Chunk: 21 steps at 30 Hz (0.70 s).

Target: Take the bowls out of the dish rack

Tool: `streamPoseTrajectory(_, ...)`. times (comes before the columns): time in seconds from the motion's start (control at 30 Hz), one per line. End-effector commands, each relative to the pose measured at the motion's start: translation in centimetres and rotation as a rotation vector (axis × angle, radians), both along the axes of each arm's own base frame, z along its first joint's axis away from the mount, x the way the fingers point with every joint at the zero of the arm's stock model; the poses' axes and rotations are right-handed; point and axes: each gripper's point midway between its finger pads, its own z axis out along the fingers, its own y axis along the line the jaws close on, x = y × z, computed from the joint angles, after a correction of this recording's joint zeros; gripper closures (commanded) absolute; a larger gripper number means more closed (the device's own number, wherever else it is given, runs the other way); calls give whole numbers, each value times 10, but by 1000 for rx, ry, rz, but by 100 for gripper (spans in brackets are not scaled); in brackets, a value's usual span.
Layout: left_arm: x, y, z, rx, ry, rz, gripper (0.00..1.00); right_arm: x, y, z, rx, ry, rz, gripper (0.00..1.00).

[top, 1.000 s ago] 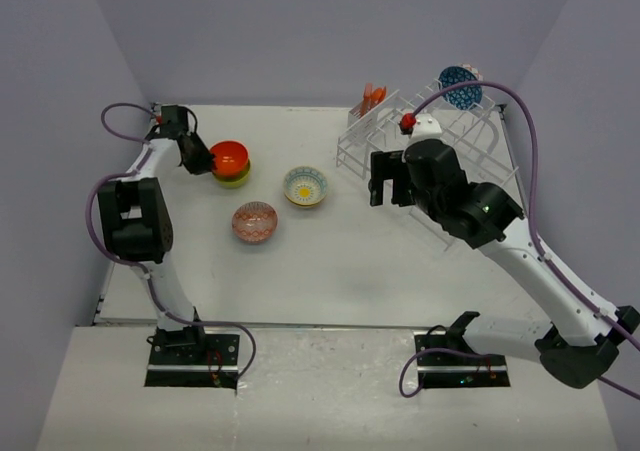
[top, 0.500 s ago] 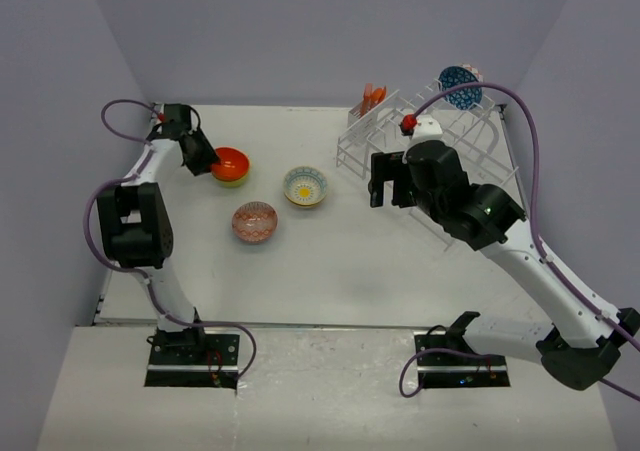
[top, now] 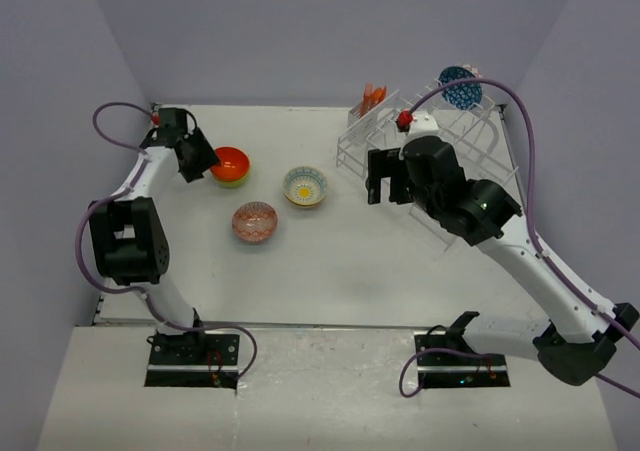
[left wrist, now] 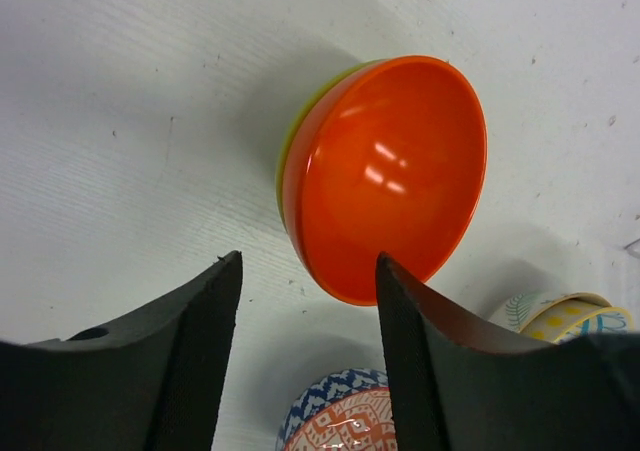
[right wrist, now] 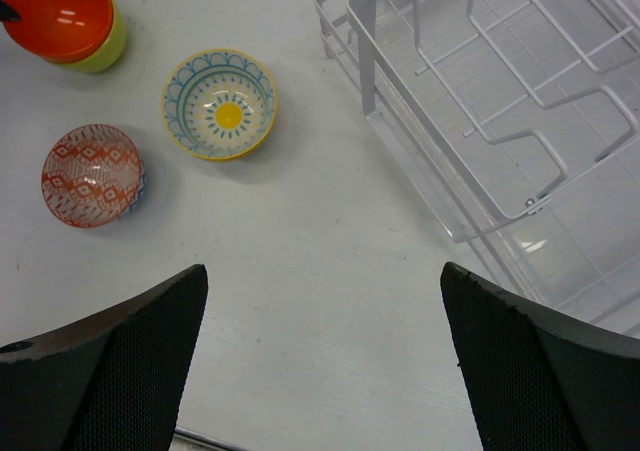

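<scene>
**Bowls on the worktop, more in the rack**

My left tool point(left wrist: 309, 256) stands partly open and empty, just short of the orange bowl point(left wrist: 385, 176), which is nested in the lime bowl point(right wrist: 108, 46) on the white, speckled worktop point(top: 330, 261). The yellow-centred bowl point(right wrist: 220, 103) and the red bowl point(right wrist: 92, 174) sit nearby, apart. My right tool point(right wrist: 322, 267) hangs wide and empty beside the rack point(right wrist: 480, 101), where a blue bowl point(top: 460, 86) stands at the far end. Plain lilac walls point(top: 330, 31) close in three sides.

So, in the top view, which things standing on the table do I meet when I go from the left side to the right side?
orange bowl → pink-red patterned bowl → yellow-centred bowl → dish rack
</scene>
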Motion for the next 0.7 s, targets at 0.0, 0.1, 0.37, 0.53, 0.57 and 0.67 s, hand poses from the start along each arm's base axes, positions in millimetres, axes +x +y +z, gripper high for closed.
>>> streamPoseTrajectory(0.0, -6, -3, 29, 9, -69, -22, 42, 15, 0, 29, 10, -78, -22, 1)
streamPoseTrajectory(0.1, -23, -5, 71, 53, -156, -46, 21, 35, -13, 44, -43, -112, -75, 1)
streamPoseTrajectory(0.37, -129, -40, 189, 167, -513, -164, 0, 99, -111, 93, -426, -218, -410, 1)
streamPoseTrajectory(0.53, -170, -30, 174, 252, -604, -190, 0, 157, -158, 99, -709, -184, -492, 1)
streamPoseTrajectory(0.57, -173, -32, 167, 252, -591, -193, 0, 163, -168, 101, -743, -183, -518, 1)
streamPoseTrajectory(0.67, -177, -39, 139, 249, -544, -230, 0, 180, -183, 103, -919, -212, -503, 1)
